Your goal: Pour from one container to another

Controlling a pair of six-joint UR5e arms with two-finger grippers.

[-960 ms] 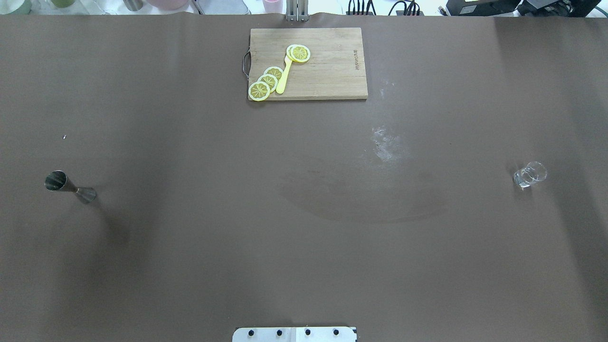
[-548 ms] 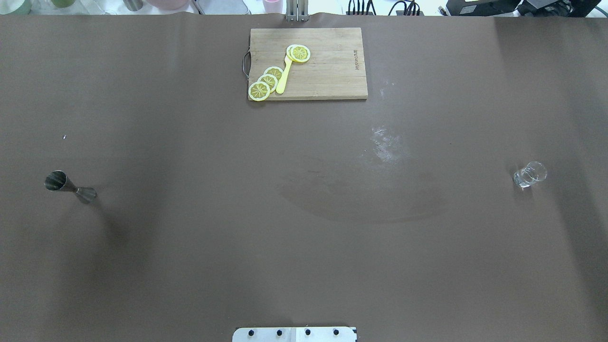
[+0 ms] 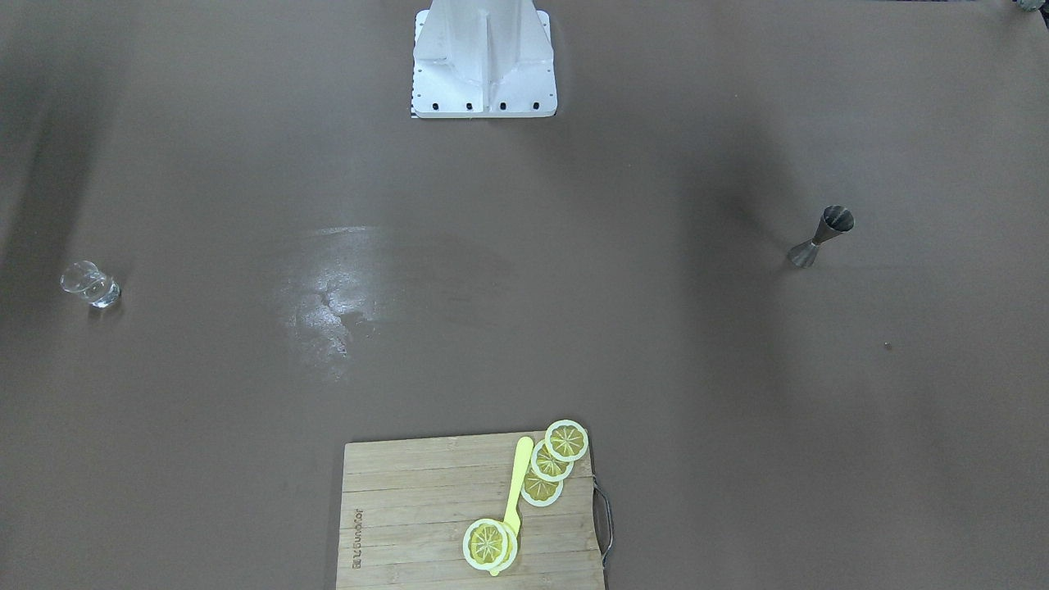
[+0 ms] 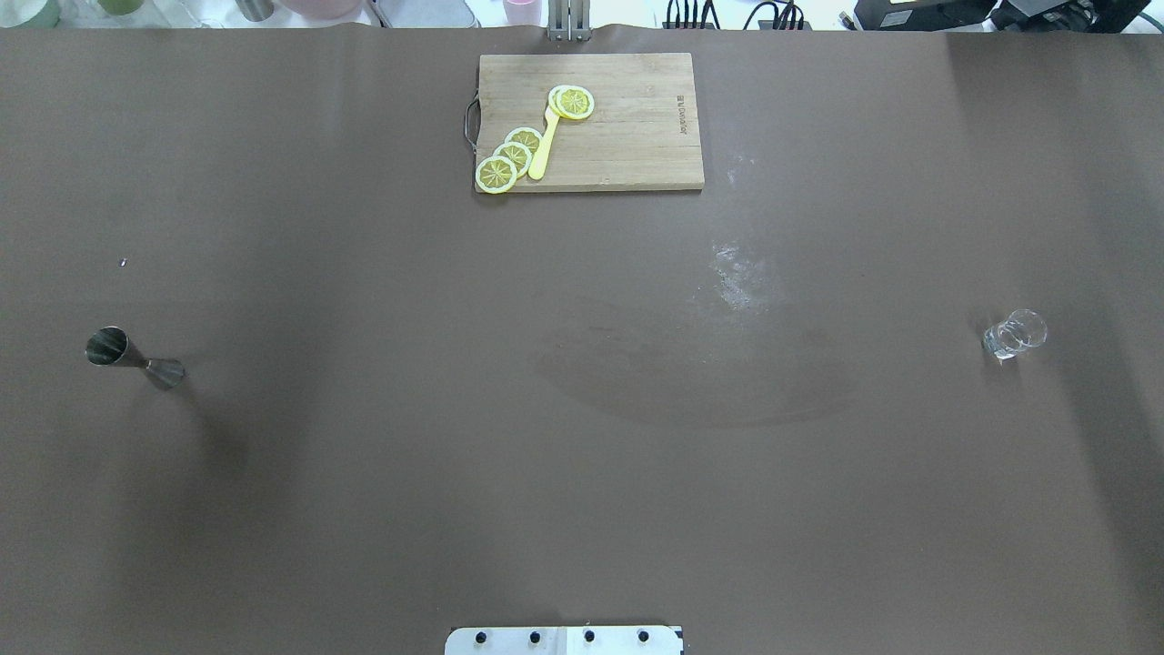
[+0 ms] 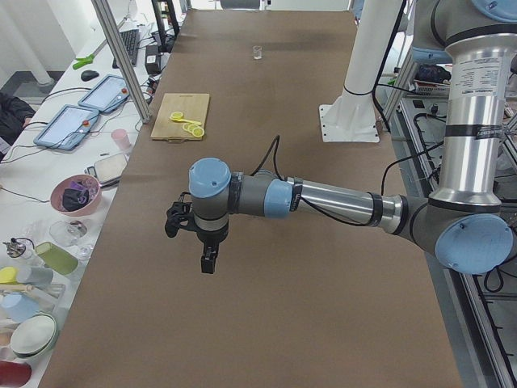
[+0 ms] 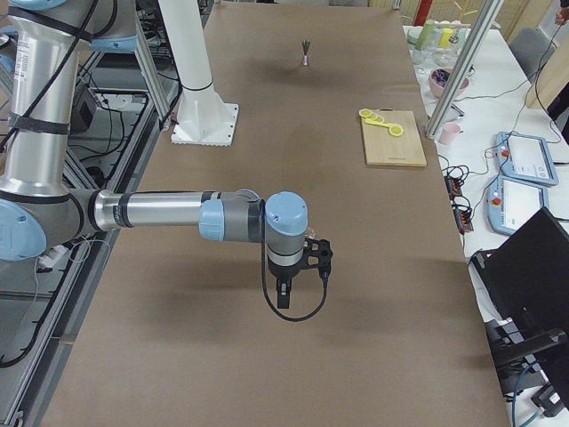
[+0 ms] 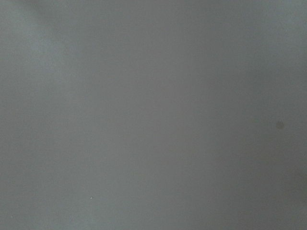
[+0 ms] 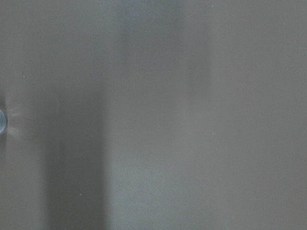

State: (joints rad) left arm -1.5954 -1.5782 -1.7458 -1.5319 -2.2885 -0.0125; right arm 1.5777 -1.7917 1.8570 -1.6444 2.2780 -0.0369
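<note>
On your broad brown tabletop (image 4: 582, 455), you cannot tell whether the left gripper (image 5: 208, 263) or right gripper (image 6: 284, 298) stands apart or together, and an off-centre grasp may topple the narrow-waisted jigger (image 4: 135, 359) at far left or the small glass (image 4: 1014, 334) at far right.

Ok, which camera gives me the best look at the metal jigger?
Exterior front-facing: the jigger stands upright in open table, with its rim and narrow waist clear. Overhead exterior comes close, with it near the left edge. Exterior right shows it tiny and far off. Exterior left and both wrist views don't show it.
</note>
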